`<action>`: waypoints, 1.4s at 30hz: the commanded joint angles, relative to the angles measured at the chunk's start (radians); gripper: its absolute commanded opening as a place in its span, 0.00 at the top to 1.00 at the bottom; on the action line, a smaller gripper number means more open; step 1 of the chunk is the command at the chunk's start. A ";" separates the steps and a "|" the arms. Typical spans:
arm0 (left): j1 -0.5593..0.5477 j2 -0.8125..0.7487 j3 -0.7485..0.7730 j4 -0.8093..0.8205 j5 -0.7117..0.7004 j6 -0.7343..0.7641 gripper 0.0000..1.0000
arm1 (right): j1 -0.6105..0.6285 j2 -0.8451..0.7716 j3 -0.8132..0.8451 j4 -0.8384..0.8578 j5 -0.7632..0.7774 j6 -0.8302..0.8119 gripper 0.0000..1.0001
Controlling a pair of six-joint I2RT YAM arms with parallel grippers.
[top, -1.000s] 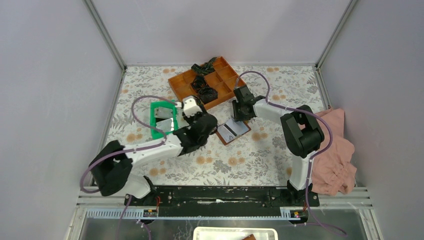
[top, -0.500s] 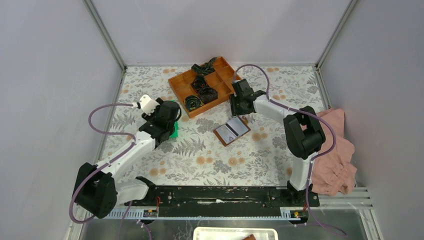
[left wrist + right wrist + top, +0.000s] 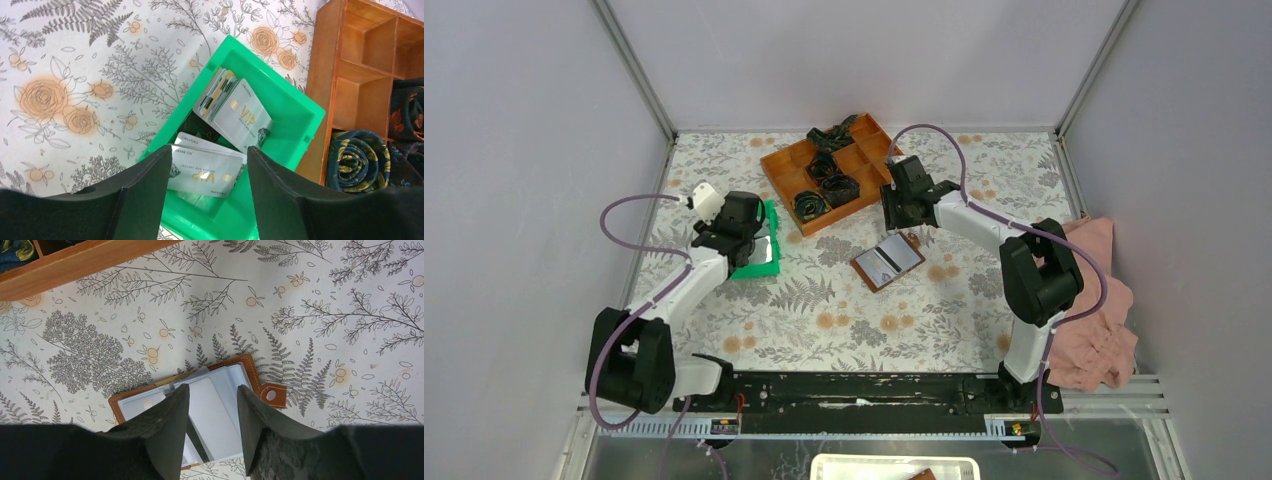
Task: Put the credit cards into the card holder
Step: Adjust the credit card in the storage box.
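left gripper (image 3: 209, 152) apart over tray (image 3: 300, 107) | should pinch 1 card (image 3: 205, 172), tray's 6 o'clock, by edges | right gripper (image 3: 212, 390) apart above holder (image 3: 252, 367)

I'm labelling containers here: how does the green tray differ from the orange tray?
The green tray is bright plastic; the orange tray looks wooden. The green tray is one open bin; the orange tray is split into compartments. The green tray holds credit cards, the orange tray dark coiled items. Both are open-topped and sit on the floral table.
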 commanded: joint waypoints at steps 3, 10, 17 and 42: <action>0.062 0.081 0.085 0.068 0.133 0.155 0.36 | 0.013 -0.051 -0.010 0.041 -0.008 -0.009 0.53; 0.123 0.181 0.171 0.056 0.233 0.237 0.36 | 0.013 -0.056 -0.022 0.051 -0.003 -0.010 0.53; 0.172 0.263 0.231 0.056 0.323 0.296 0.37 | 0.014 -0.051 -0.033 0.061 -0.002 -0.011 0.53; 0.224 0.382 0.282 0.094 0.491 0.375 0.43 | 0.013 -0.054 -0.051 0.065 0.029 -0.017 0.53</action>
